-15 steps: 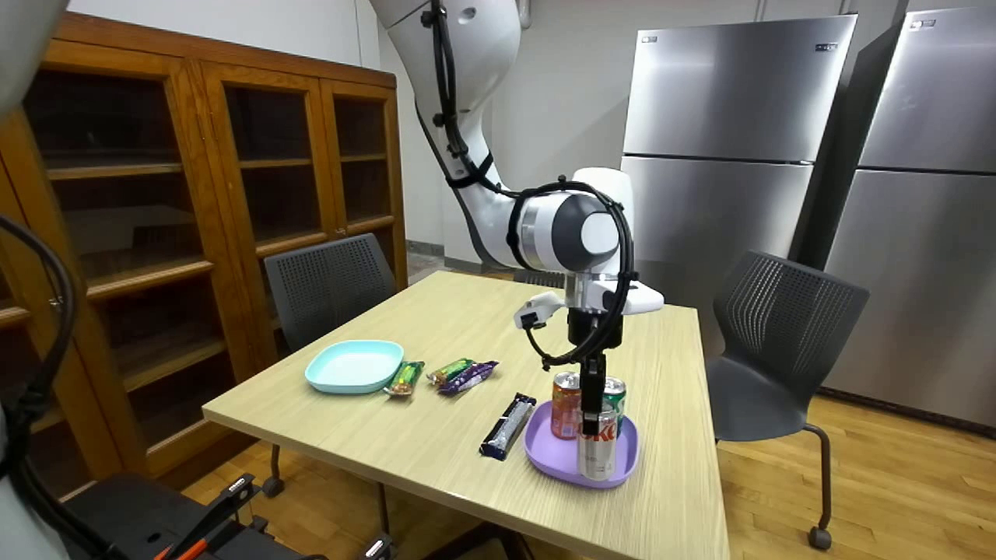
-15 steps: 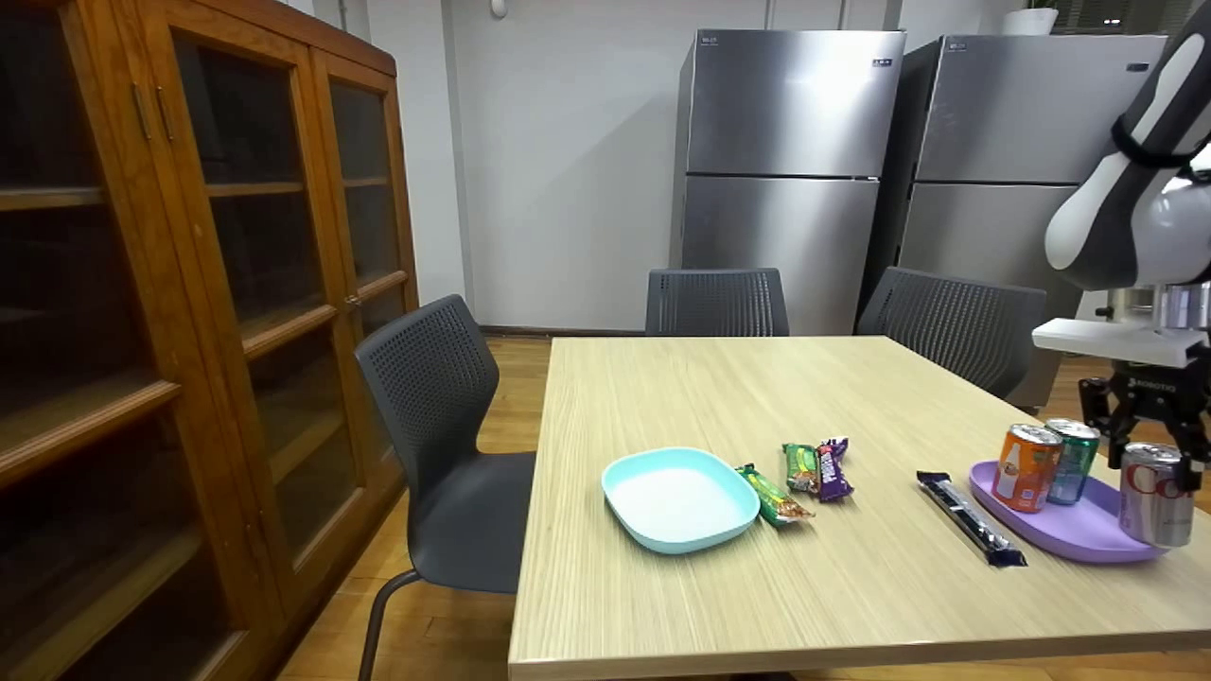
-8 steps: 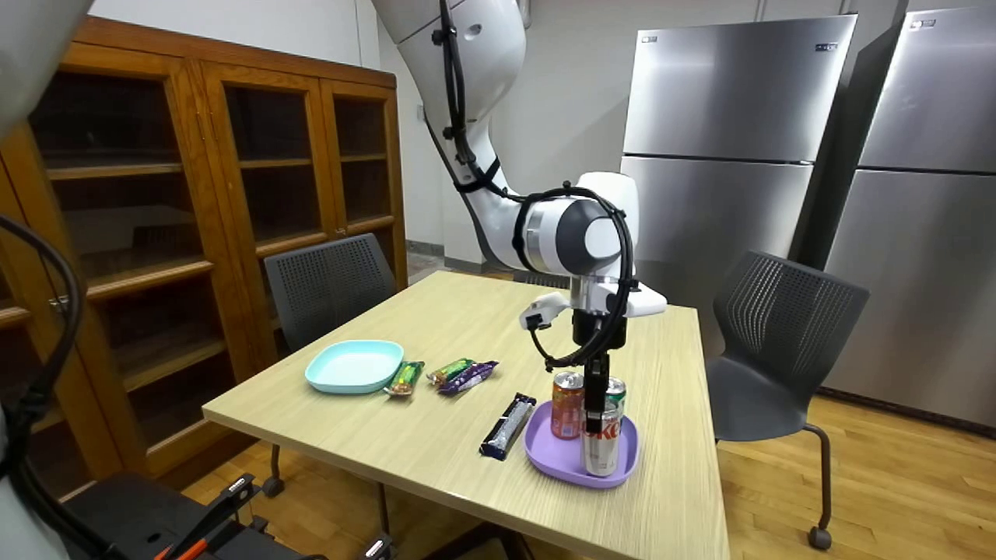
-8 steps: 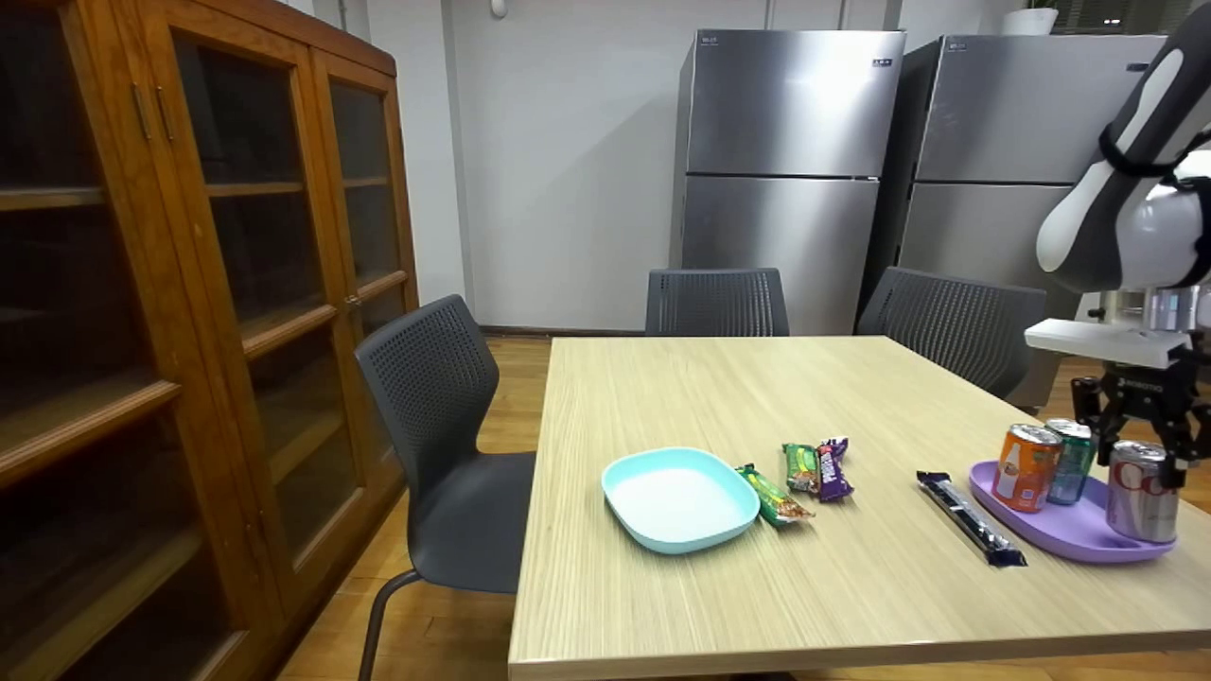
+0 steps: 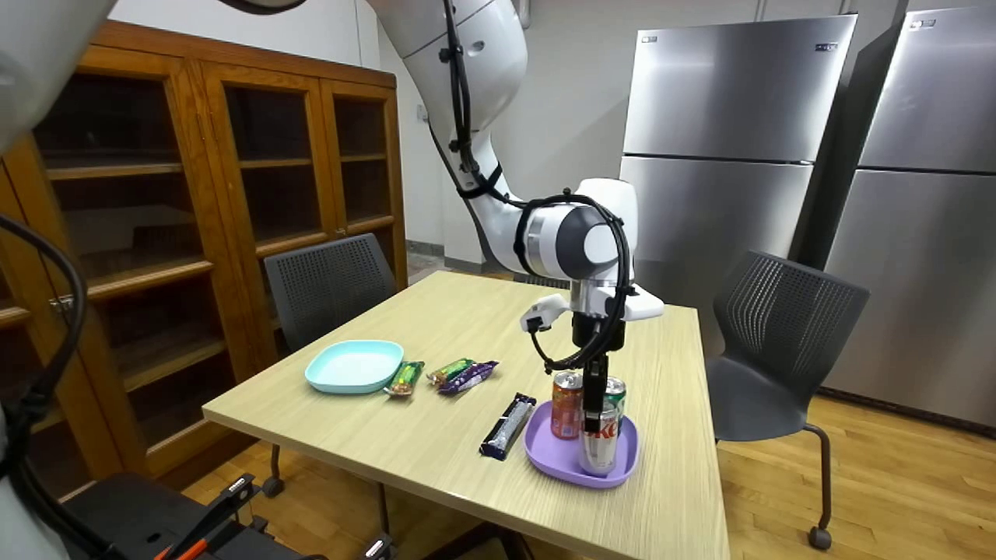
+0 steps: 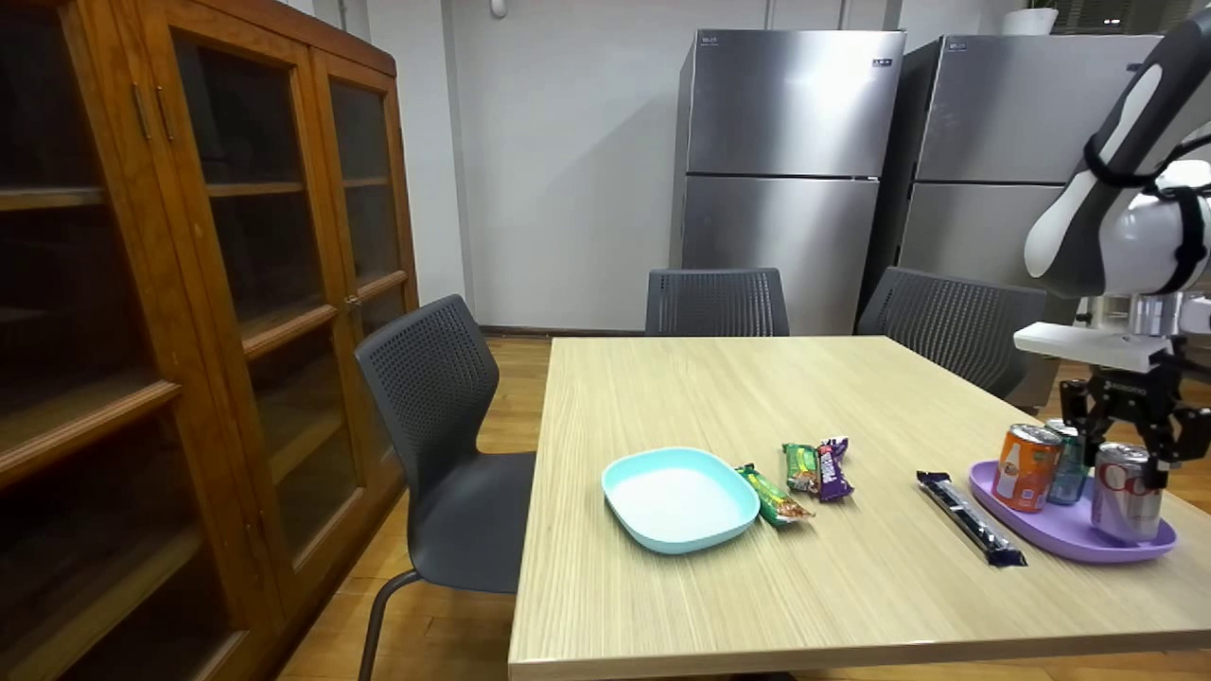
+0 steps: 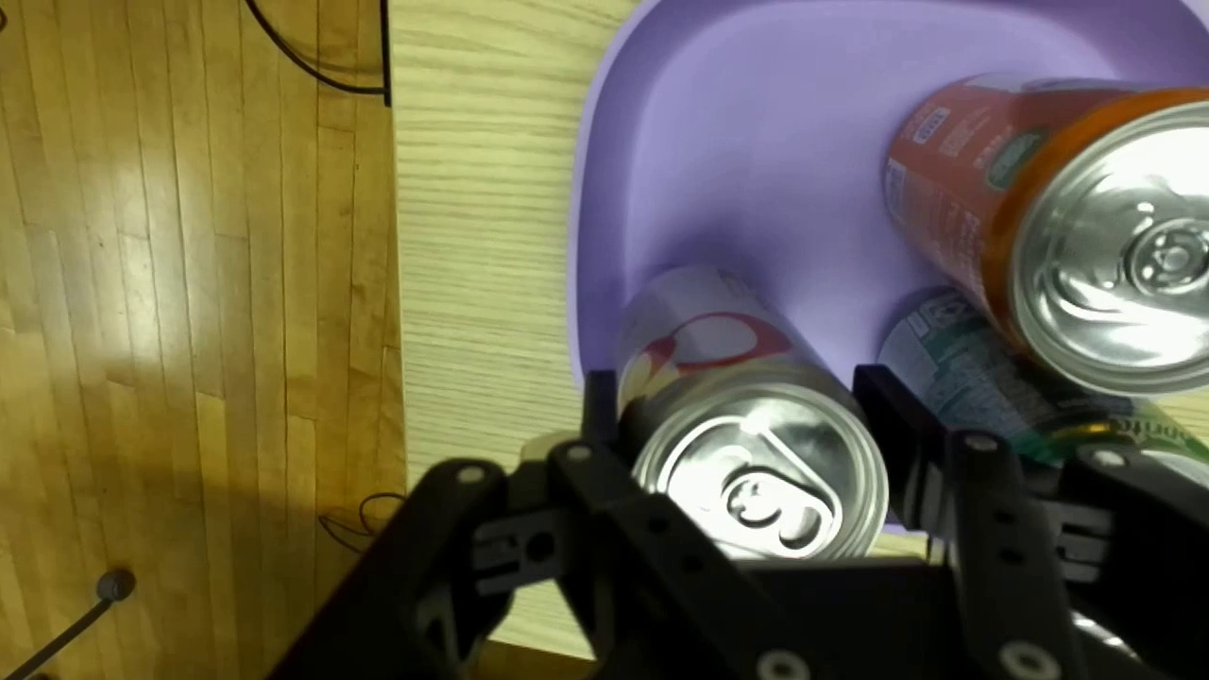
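As you look to the right of the frame in an exterior view, the silver can is upright at the right end of the purple tray, and your gripper has it gripped: the fingers sit partway apart, one on each side of the can, near its top. Its metallic wall carries big red letters, and in the wrist view you look down on a bright lid with its pull tab, just below the frame's centre. Whether its base rests on the tray you can't make out.

You have three cans in all: that silver one, one orange can to its left, and one green can behind and between them. You have two trays, the purple one and a light-blue tray at lower centre. Four wrapped bars lie on the pale table: one green bar just beside the light-blue tray, a second green bar touching one purple bar, and one dark bar just left of the purple tray. Beyond, you can count three dark chairs and two steel refrigerators.
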